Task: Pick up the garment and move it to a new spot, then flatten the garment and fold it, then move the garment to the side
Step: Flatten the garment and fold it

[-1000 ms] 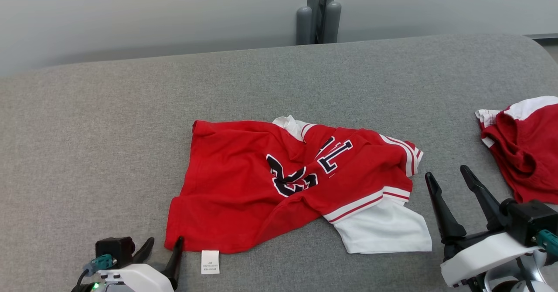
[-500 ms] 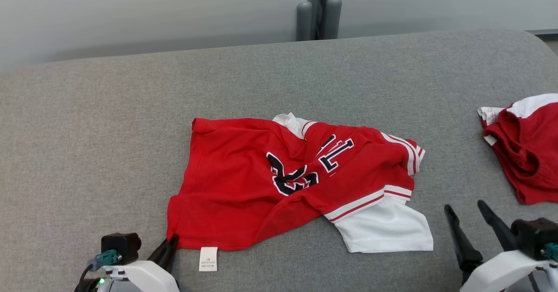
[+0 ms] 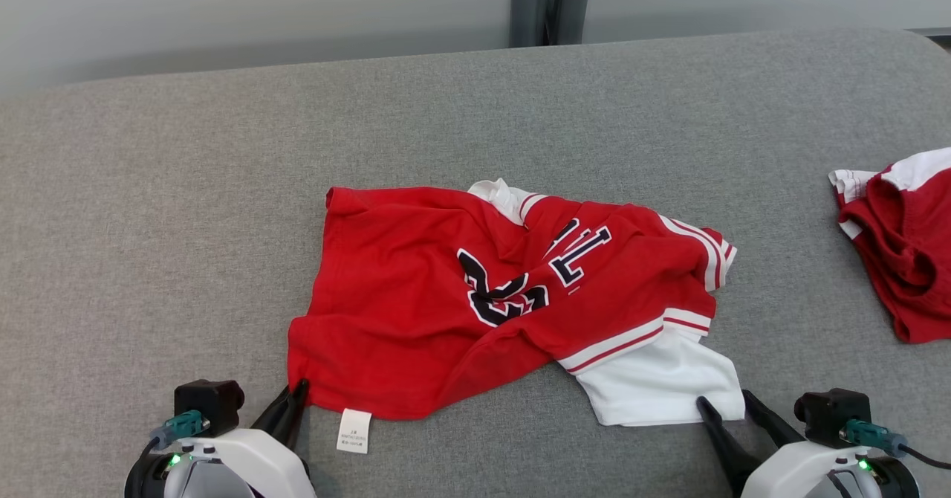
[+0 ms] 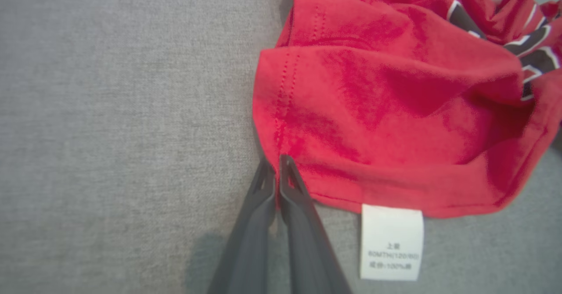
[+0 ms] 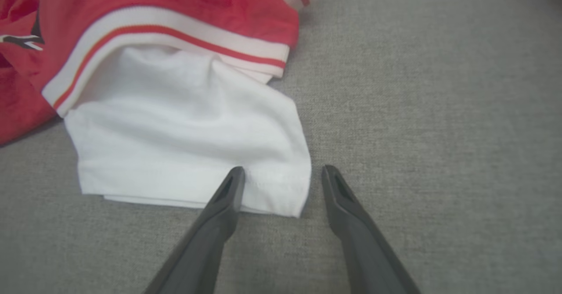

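The garment (image 3: 461, 290) is a red jersey with dark letters, white-striped trim and a white sleeve (image 3: 657, 386), lying crumpled on the grey surface (image 3: 186, 208). My left gripper (image 3: 297, 394) is shut on the jersey's near-left hem corner; in the left wrist view the fingers (image 4: 277, 171) pinch the red hem (image 4: 285, 153) beside a white care label (image 4: 390, 241). My right gripper (image 3: 724, 401) stands open at the white sleeve's near-right corner. In the right wrist view its jaws (image 5: 281, 173) straddle that corner (image 5: 285, 188), one finger over the cloth and one beside it.
A second red and white garment (image 3: 899, 245) lies bunched at the right edge of the grey surface. A grey post (image 3: 550, 0) stands behind the far edge. Bare grey fabric stretches to the left and beyond the jersey.
My left gripper closed on the red hem corner. My right gripper came down and left from beside the jersey to the white sleeve's corner. The head camera tilted, shifting the whole picture.
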You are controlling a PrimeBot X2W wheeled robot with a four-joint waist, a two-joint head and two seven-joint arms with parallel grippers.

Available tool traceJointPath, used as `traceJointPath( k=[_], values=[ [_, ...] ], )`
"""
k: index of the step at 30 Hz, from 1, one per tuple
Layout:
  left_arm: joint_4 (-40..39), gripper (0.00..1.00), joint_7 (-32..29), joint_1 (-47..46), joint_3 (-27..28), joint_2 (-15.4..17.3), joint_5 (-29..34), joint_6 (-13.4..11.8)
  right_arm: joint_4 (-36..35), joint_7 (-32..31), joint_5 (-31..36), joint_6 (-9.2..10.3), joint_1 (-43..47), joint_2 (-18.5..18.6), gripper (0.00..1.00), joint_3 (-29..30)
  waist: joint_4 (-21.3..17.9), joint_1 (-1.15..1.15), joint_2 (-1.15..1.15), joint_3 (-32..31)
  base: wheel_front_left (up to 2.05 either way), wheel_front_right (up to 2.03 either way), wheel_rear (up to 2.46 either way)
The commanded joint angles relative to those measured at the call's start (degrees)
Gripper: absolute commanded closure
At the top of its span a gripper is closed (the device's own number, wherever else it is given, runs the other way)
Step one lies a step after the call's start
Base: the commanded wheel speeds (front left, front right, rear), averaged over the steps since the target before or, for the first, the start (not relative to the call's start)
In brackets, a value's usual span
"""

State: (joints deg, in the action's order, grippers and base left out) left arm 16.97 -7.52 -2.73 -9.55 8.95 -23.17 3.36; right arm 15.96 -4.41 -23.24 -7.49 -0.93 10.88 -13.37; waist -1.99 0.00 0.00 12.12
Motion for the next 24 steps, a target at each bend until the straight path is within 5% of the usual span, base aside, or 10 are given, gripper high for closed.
traceJointPath(
  k=[1,16,24],
  values=[
    [-0.32,1.0,0.39,-0.73,0.1,0.36,0.35,-0.32,1.41,-0.2,-0.5,-0.01,-0.25,0.25,1.0,-0.73,0.19,0.0,0.0,0.12,0.0,0.0,0.0],
    [-12.91,1.0,5.03,-2.83,3.3,2.75,1.71,-3.6,-15.16,6.06,-9.03,-0.02,-3.0,2.91,1.0,0.87,-0.68,0.0,0.0,-1.94,0.0,0.0,0.0],
    [-28.28,1.0,2.99,-6.38,5.61,4.5,2.7,-6.54,-28.63,8.18,-12.8,-0.02,-9.28,4.47,1.0,5.34,-0.46,0.0,0.0,-3.34,0.0,0.0,0.0]
  ],
)
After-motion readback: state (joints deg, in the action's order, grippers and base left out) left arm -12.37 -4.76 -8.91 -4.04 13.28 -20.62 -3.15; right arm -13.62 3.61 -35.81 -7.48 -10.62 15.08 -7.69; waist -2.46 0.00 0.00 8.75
